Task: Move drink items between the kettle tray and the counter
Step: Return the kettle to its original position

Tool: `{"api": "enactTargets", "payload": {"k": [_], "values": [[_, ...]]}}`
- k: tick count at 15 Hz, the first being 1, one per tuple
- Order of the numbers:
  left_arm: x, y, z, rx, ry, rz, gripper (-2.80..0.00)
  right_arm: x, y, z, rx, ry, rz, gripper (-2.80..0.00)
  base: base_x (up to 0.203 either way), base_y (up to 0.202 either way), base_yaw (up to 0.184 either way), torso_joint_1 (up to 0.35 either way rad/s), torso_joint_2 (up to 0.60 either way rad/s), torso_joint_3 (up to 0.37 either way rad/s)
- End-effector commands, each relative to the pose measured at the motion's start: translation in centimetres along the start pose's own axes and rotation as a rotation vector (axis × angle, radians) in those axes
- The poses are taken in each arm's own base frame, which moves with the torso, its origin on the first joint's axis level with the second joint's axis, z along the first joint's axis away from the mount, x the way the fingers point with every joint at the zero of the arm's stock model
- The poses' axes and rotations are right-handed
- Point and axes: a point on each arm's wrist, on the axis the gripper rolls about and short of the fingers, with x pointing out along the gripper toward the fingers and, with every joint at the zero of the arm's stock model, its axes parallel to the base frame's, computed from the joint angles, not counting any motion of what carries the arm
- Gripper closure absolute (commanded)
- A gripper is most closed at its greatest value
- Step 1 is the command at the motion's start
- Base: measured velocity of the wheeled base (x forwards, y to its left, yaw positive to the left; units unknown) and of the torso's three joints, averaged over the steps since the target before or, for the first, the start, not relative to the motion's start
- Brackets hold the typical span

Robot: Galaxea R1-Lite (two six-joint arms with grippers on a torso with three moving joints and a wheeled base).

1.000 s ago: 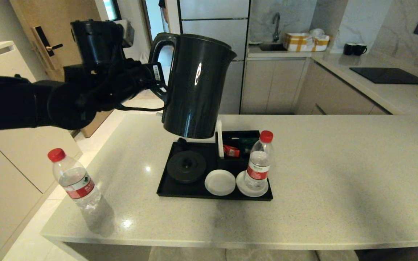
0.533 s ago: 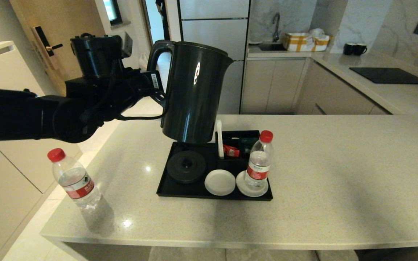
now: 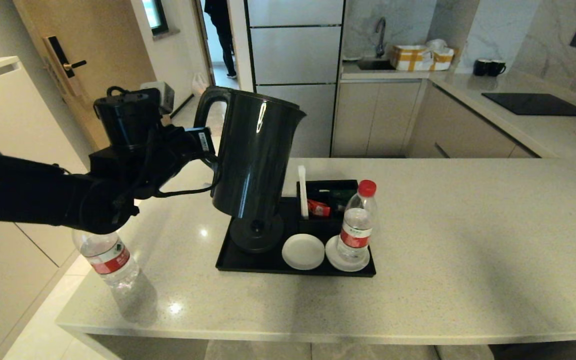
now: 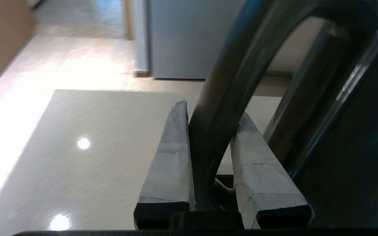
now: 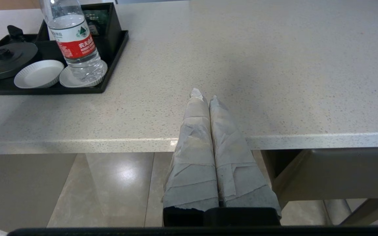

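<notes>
My left gripper [image 3: 207, 150] is shut on the loop handle of the tall black kettle [image 3: 253, 155]. The handle [image 4: 215, 98] sits between the padded fingers [image 4: 172, 157]. The kettle hangs slightly tilted just above the round black base [image 3: 250, 241] at the left end of the kettle tray [image 3: 225, 264]. One red-capped water bottle [image 3: 355, 225] stands on a white coaster in the tray. Another bottle [image 3: 113, 262] stands on the counter [image 3: 468, 240] at the front left, its cap hidden by my arm. My right gripper [image 5: 204, 94] is shut and empty, higher than the counter's front edge.
An empty white coaster [image 3: 303, 251] and a black sachet box [image 3: 329, 199] share the tray. Far back right are a black cooktop [image 3: 535, 104] and two black mugs [image 3: 488, 67]. The left bottle stands near the counter's left edge.
My left arm has lowered the kettle and carried it left, from high over the tray's back down to just above the round base. The bottles and right arm have not moved.
</notes>
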Motion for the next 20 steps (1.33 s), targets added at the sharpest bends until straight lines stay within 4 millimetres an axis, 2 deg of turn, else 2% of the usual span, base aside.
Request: {"api": "enactTargets", "payload": {"k": [1,4,11,20], "values": [[0.2,0.6,-2.0,0.006,0.025,0.008,0.00,0.0,0.0,0.0,0.000,-0.001,0.000,0.00,0.000,0.000,0.000,0.000,0.00,0.000],[0.3,0.8,-2.5,0.007,0.022,0.002,0.00,0.0,0.0,0.0,0.000,-0.001,0.000,0.00,0.000,0.000,0.000,0.000,0.00,0.000],[0.9,0.4,-6.2,0.009,0.044,-0.029,0.00,0.0,0.0,0.0,0.000,-0.001,0.000,0.00,0.000,0.000,0.000,0.000,0.00,0.000],[2.4,-0.4,-8.3,0.011,0.075,-0.040,0.00,0.0,0.0,0.0,0.000,-0.001,0.000,0.00,0.000,0.000,0.000,0.000,0.00,0.000]]}}
